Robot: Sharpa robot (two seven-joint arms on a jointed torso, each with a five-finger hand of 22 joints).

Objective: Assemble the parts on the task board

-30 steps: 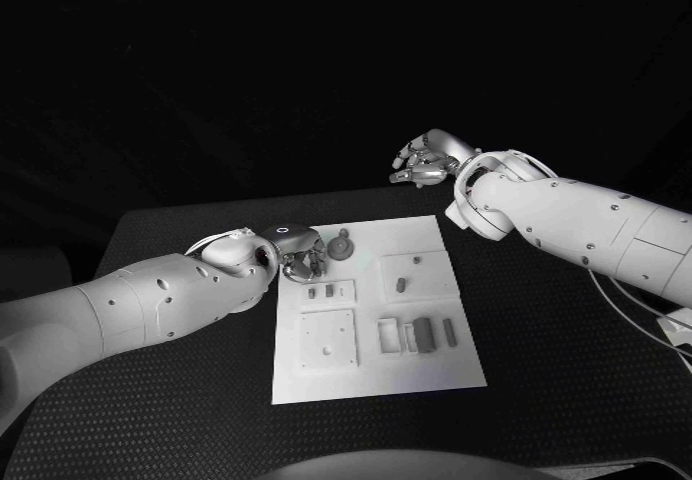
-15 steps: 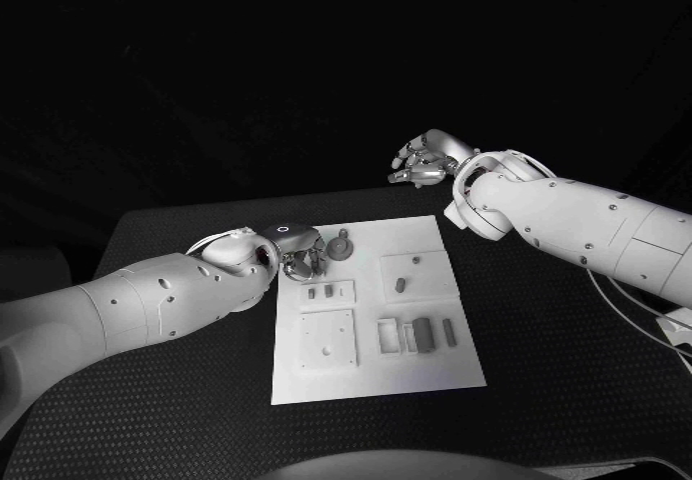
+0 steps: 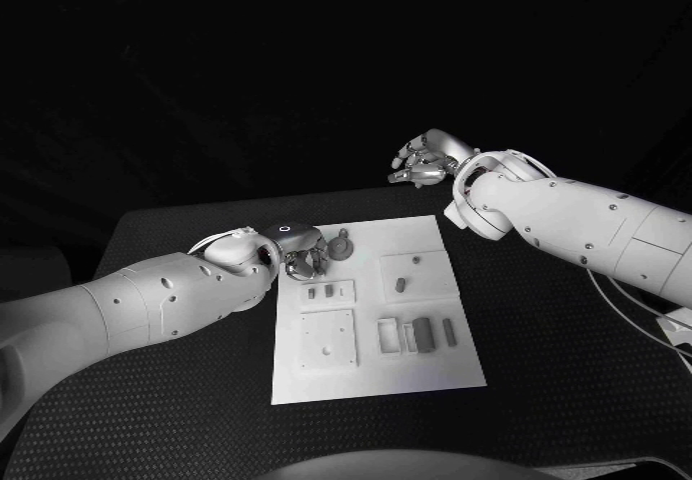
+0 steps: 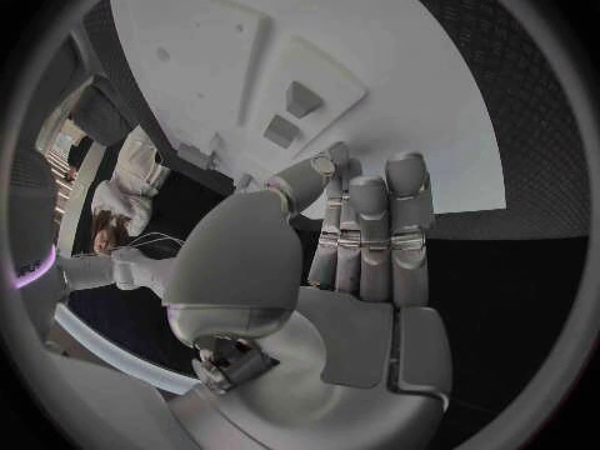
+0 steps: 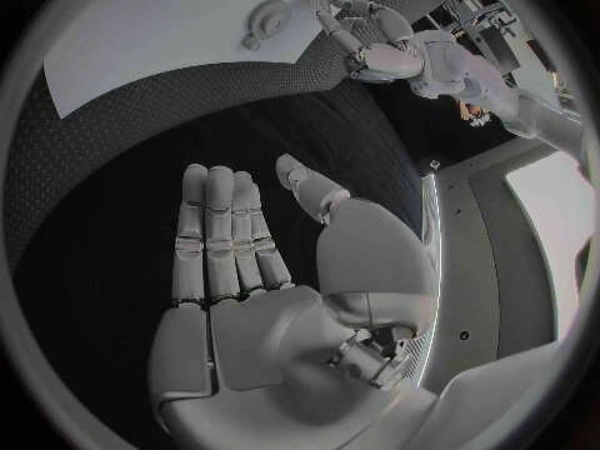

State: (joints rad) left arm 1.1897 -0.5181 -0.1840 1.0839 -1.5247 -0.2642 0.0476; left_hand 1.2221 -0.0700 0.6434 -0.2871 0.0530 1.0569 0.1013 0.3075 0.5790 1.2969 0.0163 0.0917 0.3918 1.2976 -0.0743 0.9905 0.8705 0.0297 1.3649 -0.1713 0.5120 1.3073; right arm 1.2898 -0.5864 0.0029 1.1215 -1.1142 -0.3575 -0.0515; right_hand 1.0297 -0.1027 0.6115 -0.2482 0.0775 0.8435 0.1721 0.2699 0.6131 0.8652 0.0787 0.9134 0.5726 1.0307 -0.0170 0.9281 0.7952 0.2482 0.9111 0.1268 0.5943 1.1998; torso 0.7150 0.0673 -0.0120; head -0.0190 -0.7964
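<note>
Task board (image 3: 427,370) lies flat in the middle of the black tabletop (image 3: 577,400), its long sides running from the near edge toward the far edge. I see small grey parts on it: a round part (image 3: 340,245) near the board's far left corner, two short parts (image 3: 327,292) just nearer than that, a pair of small parts (image 3: 402,276) on a raised square toward the right edge, and two bars (image 3: 421,335) side by side in the near right area. A raised square plate (image 3: 327,338) sits on the near left area.

My left robot hand (image 3: 300,262) hangs over the board's far left corner, just beside the round part; the left wrist view shows its fingers (image 4: 375,235) straight and close together, holding nothing, with the board beyond the tips.

My right robot hand (image 3: 426,160) is raised beyond the tabletop's far edge, well apart from the board. Its fingers (image 5: 223,235) lie stretched out and empty
</note>
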